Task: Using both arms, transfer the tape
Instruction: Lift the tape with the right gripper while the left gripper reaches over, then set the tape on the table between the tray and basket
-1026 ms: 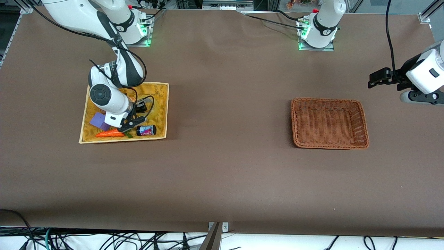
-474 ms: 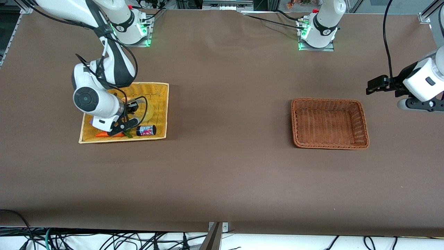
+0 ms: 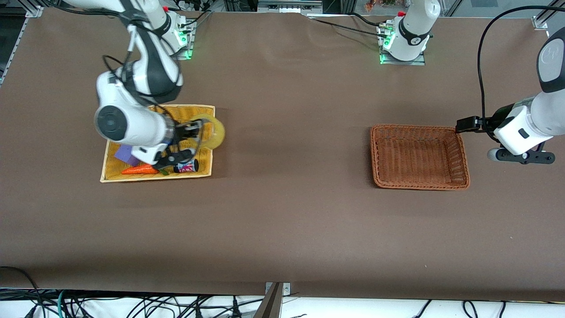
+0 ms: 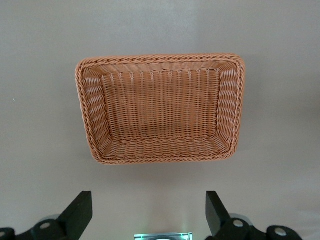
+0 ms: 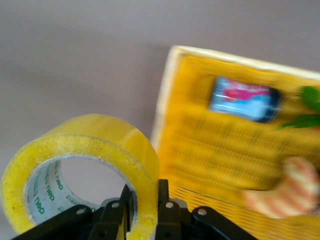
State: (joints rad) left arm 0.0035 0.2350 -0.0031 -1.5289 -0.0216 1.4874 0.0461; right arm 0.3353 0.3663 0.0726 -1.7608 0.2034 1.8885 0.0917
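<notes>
Right gripper (image 3: 190,140) clamped on the wall of the tape (image 3: 211,131), holding the yellowish roll up over the yellow basket (image 3: 204,110) at its edge toward the left arm's end. In that basket lie a carrot (image 3: 139,170), a purple block (image 3: 125,153) and a small dark can (image 3: 186,166). Left gripper (image 3: 464,124), jaws wide apart and empty, hangs over the brown basket's (image 3: 419,185) rim at the left arm's end of the table (image 3: 291,221).

We are in a robotics lab: two white arms bolted on metal plates with green status lights (image 3: 383,43), a brown-covered table (image 3: 282,221), aluminium framing (image 3: 542,18) at its corners, loose cables (image 3: 132,304) trailing under the near edge.
</notes>
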